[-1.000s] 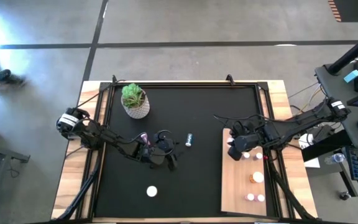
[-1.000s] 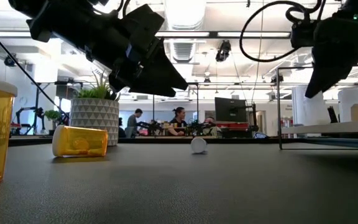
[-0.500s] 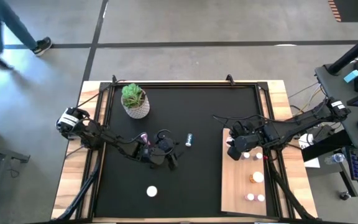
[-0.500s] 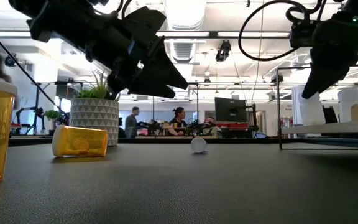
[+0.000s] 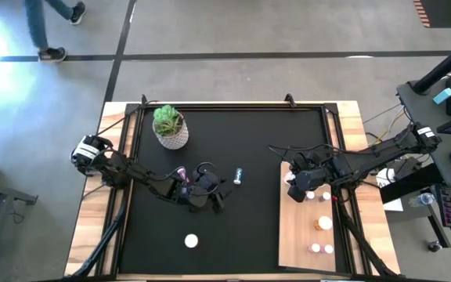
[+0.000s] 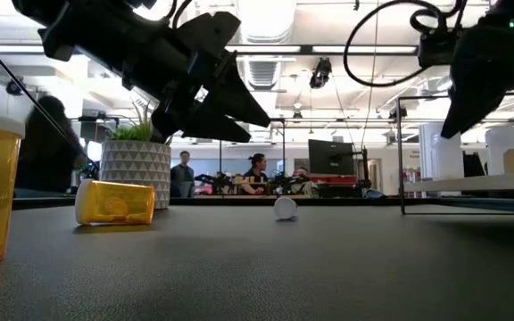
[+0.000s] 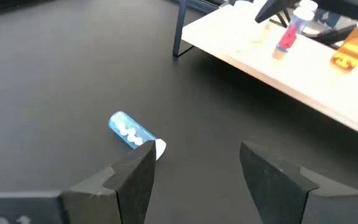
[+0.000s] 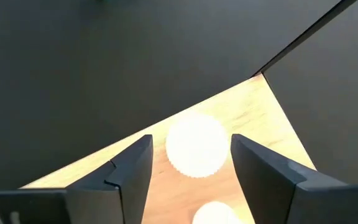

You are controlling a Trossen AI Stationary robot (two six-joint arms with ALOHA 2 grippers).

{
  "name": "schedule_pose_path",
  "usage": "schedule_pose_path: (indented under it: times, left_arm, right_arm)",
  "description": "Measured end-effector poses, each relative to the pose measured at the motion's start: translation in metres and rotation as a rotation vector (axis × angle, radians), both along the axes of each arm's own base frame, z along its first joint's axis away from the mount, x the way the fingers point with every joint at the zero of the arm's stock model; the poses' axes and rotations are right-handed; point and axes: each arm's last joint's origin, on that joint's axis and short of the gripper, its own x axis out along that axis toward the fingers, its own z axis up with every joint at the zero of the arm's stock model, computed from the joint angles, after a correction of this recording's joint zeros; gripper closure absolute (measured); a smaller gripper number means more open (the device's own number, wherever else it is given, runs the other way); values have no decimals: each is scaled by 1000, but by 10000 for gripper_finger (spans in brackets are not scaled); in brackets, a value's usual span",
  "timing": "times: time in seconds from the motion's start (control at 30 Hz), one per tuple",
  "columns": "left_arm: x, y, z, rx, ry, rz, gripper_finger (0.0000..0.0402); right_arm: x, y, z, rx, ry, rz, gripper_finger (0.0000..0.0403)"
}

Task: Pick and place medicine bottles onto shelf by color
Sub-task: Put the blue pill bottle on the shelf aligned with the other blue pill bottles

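Releasing is the step in hand: the right hand (image 8: 188, 163) stands over the pale wooden shelf (image 5: 296, 235), fingers parted around a white-capped medicine bottle (image 8: 196, 146) standing on its far corner — it should lift straight up, not brushing the cap. Left hand (image 7: 194, 174) hovers open over the black counter mat (image 5: 265, 141), just beside a blue bottle lying on its side (image 7: 129, 129) — likely the next pick.

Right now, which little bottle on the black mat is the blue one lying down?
The blue bottle lying on its side in the middle of the black mat, just ahead of the left tool. The others on the mat are orange or white-topped.
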Motion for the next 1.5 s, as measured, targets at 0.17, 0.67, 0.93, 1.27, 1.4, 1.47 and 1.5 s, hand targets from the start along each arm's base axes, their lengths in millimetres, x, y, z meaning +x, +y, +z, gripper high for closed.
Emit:
schedule_pose_path:
  times: [0.17, 0.67, 0.93, 1.27, 1.4, 1.47, 1.5]
  left_arm:
    - [7, 1, -7, -16, 12, 18, 185]
    - [39, 22, 11, 286, 320, -518, 185]
    - [55, 59, 35, 1032, 445, -897, 185]
    - [51, 115, 20, 1240, 520, -1197, 185]
    - [57, 120, 5, 1355, 557, -1288, 185]
    - [61, 121, -9, 1367, 601, -1329, 185]
    - [66, 121, -12, 1377, 605, -1334, 185]
  right_arm:
    - [1, 0, 27, -14, -8, 8, 181]
    - [10, 3, 106, 26, -200, 45, 177]
    - [15, 4, 130, 35, -262, 56, 177]
    - [29, 9, 118, 39, -199, 21, 177]
    - [33, 9, 110, 38, -150, -11, 177]
    - [35, 10, 108, 35, -133, -17, 177]
    - [34, 10, 107, 34, -127, -18, 177]
